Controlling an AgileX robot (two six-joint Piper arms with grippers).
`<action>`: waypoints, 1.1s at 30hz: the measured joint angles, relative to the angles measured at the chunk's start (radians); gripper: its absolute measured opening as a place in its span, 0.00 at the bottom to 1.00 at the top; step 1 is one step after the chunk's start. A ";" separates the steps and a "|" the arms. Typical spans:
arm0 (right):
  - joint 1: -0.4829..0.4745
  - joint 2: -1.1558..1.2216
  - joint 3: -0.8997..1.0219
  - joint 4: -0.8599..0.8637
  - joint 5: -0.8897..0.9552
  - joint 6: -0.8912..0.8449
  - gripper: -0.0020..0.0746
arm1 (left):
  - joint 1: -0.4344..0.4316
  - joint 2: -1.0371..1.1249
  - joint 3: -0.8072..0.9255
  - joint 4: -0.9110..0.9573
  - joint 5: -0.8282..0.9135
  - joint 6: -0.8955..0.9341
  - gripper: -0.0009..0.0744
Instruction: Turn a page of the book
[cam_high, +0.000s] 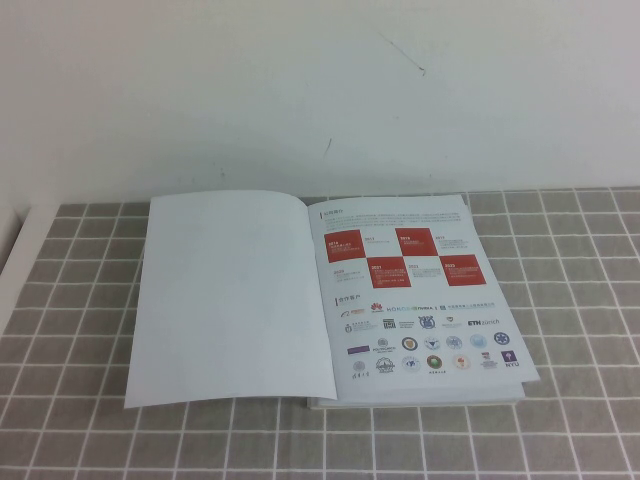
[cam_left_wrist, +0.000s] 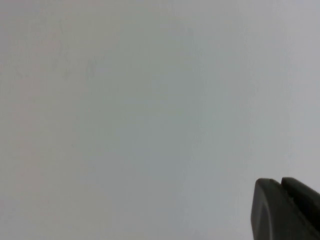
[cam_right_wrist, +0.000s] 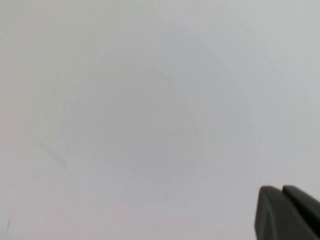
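Note:
The book lies open and flat on the grey checked tablecloth in the high view. Its right leaf is the page, with red checker squares above and rows of small logos below. Its left leaf is a blank white page. Neither arm shows in the high view. My left gripper shows only in the left wrist view, its dark fingertips together, empty, facing a plain white surface. My right gripper shows only in the right wrist view, fingertips together, empty, facing a plain white surface too.
The grey tablecloth with white grid lines covers the table around the book. A white wall stands behind it. A white table edge shows at the far left.

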 joint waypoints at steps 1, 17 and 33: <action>0.000 0.000 0.002 0.000 -0.055 0.007 0.02 | 0.000 0.000 0.000 0.000 -0.033 -0.036 0.01; 0.000 0.031 -0.562 -0.071 -0.149 0.031 0.02 | 0.000 0.009 -0.545 0.227 0.095 -0.256 0.01; 0.000 0.685 -1.208 -0.145 0.863 -0.056 0.02 | -0.060 0.463 -1.004 0.257 0.984 -0.129 0.01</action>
